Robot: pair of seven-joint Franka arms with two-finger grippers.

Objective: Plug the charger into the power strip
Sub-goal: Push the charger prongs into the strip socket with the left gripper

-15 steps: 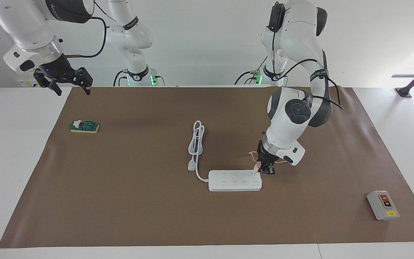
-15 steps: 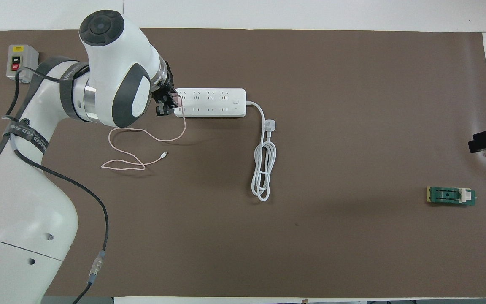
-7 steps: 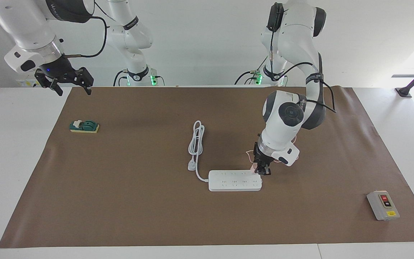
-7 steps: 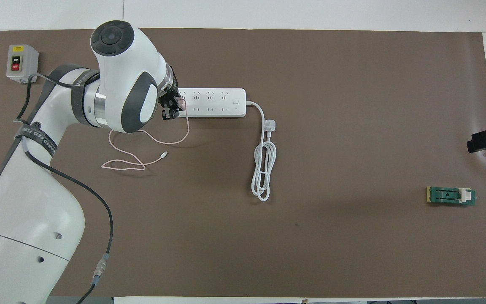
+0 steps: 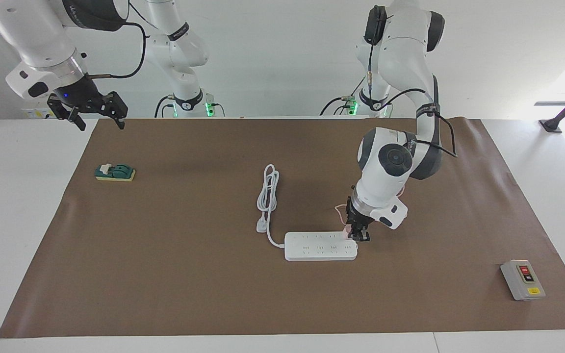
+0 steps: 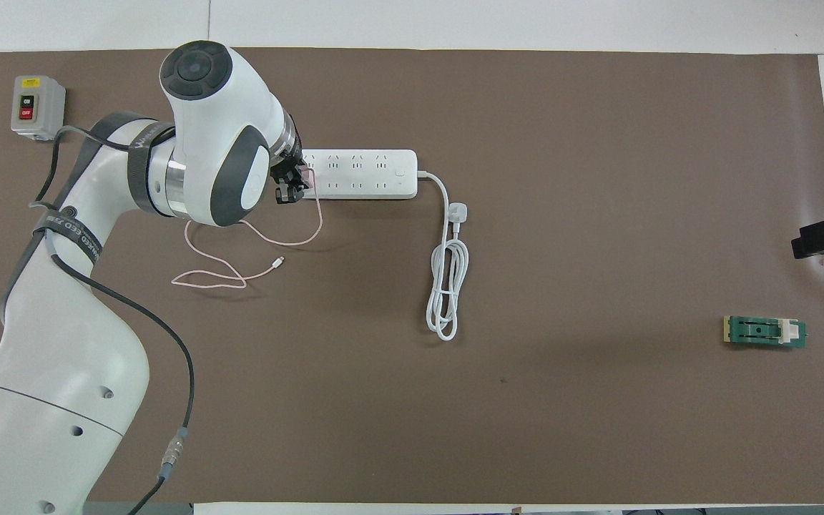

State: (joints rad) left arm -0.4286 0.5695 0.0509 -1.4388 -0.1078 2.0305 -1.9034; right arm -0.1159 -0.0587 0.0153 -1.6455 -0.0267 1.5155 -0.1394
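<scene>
Shifted slightly along the power strip [image 5: 321, 246], mid-table: left gripper [image 5: 355, 235] clamped on the charger [image 5: 347, 229] over the end socket. Risk: prongs missing slots, skidding the strip. Waiting above the table edge, right gripper [image 5: 97, 116], fingers spread, empty.

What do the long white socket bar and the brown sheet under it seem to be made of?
The power strip looks like hard, smooth white plastic: crisp moulded edges and neat socket holes. The brown sheet seems matte paper or thin card, judging by its creases and flat, dull surface; the pictures leave that open.
</scene>
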